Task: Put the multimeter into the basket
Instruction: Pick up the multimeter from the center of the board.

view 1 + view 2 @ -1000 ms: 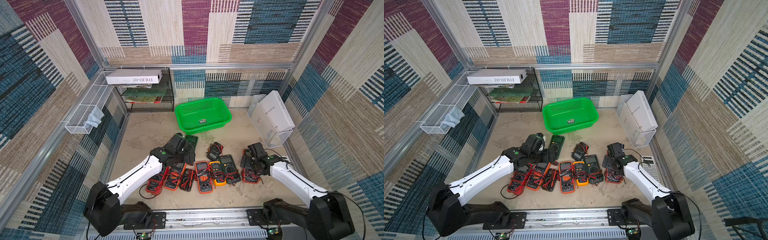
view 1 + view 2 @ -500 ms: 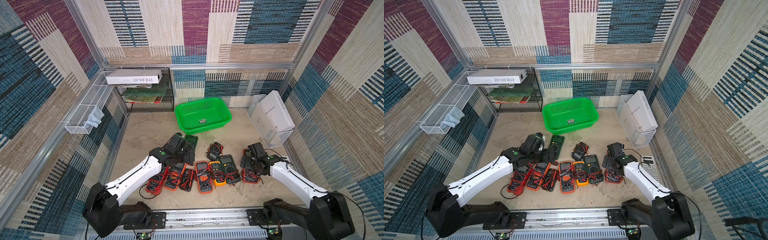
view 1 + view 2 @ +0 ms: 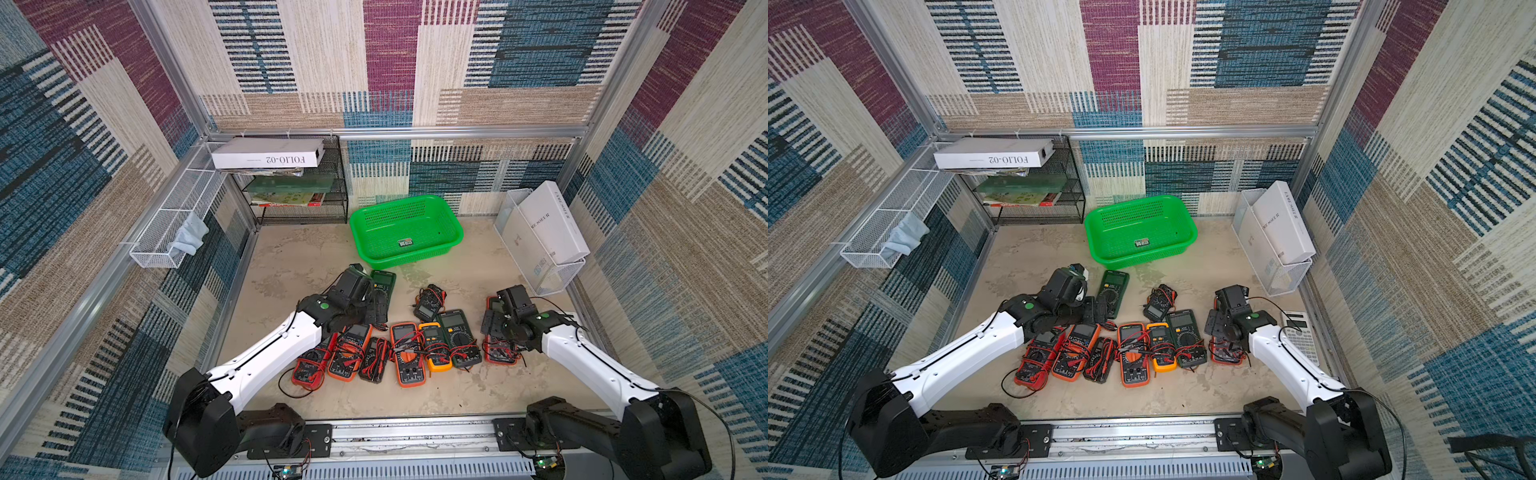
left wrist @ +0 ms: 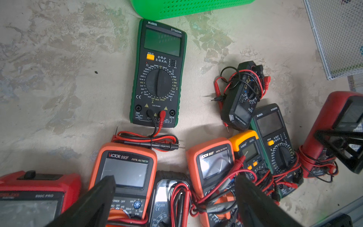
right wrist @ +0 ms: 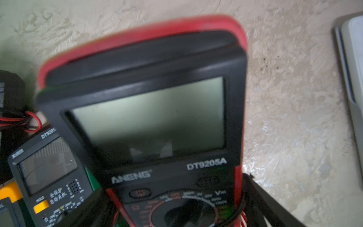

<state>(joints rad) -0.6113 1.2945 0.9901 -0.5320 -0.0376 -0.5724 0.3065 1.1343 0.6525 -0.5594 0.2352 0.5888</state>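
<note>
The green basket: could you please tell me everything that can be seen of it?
The basket is bright green, plastic by its look, rectangular with rounded corners, a rolled rim and rows of small holes in its walls and floor. It stands upright on the table near the back wall, between the black mesh rack and the white mesh bin. Inside lies only a small label. A green multimeter lies just in front of it; whether they touch cannot be told.

Woven patchwork walls (image 3: 390,62) of blue, plum and beige stripes enclosed a mottled beige desk (image 3: 299,257) in soft, even light. A black mesh shelf rack (image 3: 299,195) stood at eleven o'clock. A white wire bin (image 3: 166,232) hung at nine, and a second wire bin (image 3: 557,274) stood at two.
</note>
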